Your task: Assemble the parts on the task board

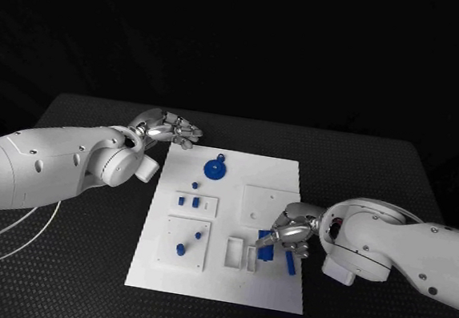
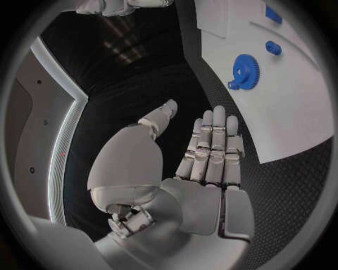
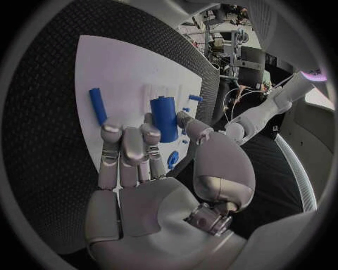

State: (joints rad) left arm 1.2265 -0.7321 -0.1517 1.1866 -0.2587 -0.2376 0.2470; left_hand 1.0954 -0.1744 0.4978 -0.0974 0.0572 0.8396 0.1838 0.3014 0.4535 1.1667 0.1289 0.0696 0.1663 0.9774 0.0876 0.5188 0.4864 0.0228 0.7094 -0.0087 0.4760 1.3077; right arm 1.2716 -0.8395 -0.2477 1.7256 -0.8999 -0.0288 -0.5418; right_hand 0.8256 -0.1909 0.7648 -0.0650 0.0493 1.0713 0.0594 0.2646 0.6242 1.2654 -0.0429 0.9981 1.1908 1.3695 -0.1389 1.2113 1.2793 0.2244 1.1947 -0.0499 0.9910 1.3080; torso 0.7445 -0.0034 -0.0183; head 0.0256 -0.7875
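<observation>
On the table: the flat white rectangular task board (image 1: 223, 280) lies in the middle of the black table (image 1: 391, 175), within reach of both arms.
Right robot hand (image 1: 284, 240): it is over the board's near right part, fingers curled beside a stout blue plastic cylinder (image 3: 164, 117); I cannot tell whether the fingertips pinch it or only touch it.
Slim blue peg (image 3: 97, 105): lies loose on the board just beside that cylinder, likely waiting its turn.
Left robot hand (image 1: 171, 129): hangs off the board's far left corner, fingers straight and side by side, thumb apart, holding nothing; it appears parked clear of the work.
Blue toothed gear with a short handle (image 1: 215, 167): rests on the board's far part, near the left robot hand.
Small blue pegs (image 1: 189, 199): stand in a raised white block, left of centre.
Judgement: the right side's work is the step in hand.
</observation>
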